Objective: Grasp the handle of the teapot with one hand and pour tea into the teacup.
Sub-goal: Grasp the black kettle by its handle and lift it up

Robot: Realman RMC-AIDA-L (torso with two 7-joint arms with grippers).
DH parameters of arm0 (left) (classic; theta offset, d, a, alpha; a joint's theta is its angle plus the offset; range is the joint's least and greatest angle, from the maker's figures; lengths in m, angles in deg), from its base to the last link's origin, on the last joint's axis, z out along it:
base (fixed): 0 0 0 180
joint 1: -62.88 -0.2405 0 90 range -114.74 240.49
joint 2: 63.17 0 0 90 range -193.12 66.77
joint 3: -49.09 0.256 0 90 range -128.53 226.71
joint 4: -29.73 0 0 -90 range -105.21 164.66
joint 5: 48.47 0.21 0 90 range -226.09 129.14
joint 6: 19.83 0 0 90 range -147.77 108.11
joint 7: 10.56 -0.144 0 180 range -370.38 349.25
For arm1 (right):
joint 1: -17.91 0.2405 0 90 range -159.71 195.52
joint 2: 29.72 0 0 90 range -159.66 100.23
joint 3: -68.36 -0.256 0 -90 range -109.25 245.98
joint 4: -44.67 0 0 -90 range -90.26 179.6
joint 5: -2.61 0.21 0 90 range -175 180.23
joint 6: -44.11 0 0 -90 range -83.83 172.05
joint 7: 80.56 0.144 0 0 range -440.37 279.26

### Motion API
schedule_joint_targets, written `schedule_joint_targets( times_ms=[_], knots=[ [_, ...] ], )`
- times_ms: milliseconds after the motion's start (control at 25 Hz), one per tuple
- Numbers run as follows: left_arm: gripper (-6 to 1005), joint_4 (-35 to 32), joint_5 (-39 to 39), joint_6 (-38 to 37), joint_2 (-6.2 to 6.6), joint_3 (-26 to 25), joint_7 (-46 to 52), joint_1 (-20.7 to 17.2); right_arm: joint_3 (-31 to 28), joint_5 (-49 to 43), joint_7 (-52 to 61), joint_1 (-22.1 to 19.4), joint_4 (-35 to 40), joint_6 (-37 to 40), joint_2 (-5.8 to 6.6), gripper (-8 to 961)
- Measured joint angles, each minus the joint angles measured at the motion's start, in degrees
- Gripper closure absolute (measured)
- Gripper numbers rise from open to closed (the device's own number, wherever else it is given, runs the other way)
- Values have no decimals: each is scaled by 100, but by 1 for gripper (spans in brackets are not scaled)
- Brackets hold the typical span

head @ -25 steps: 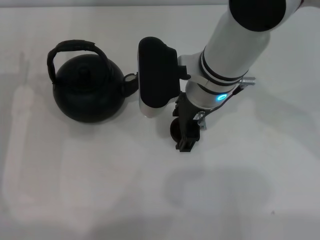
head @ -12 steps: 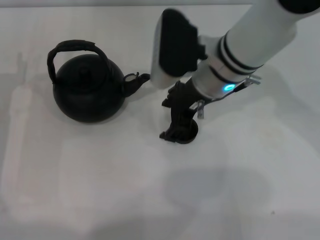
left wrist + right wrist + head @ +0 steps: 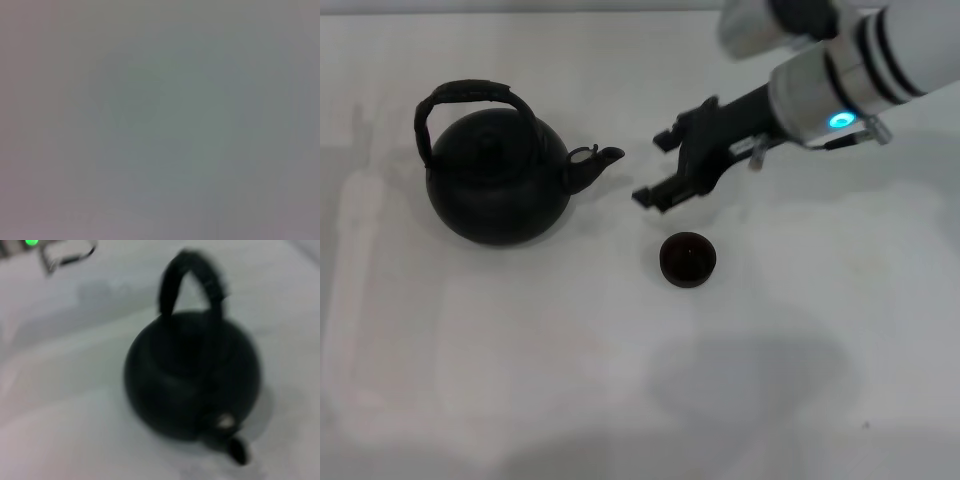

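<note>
On the white table (image 3: 520, 380), the black teapot (image 3: 495, 185) stands upright at the left, its arched handle (image 3: 465, 95) rising over the lid and its short spout aimed at the right gripper (image 3: 667, 167). That gripper hangs in the air just beyond the spout with its fingers spread apart and nothing between them. The small dark teacup (image 3: 687, 259) sits upright on the table nearer the robot than the gripper, clear of both it and the teapot.
</note>
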Motion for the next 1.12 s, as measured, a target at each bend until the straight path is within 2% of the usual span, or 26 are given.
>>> schedule_joint_targets(
  times_ms=[240,440,480,560,800,960,1120],
  knots=[
    [317,1,0,-112,-9,19,0,-50,-1442,1003,-655,-445,-380,-34,22,85],
    [317,1,-1,-143,-9,34,0,-103,-2740,2552,-1562,-838,-1187,27,25,87],
    [317,0,0,-146,-9,35,0,-116,-3120,3221,-2060,-958,-1567,121,21,87],
    [317,0,0,-160,-9,36,0,-139,-3264,3548,-2332,-1022,-1745,202,17,87],
    [318,-2,11,-324,-9,39,0,-234,-3434,4615,-4035,-1315,-2065,1282,-14,90],
    [318,4,207,-363,0,38,0,-270,-3421,5385,-5868,-1313,-2463,1942,-41,93],
    [318,56,735,-399,32,39,1,-284,-3418,6850,-7716,-1265,-3032,2075,-47,93]
  ],
)
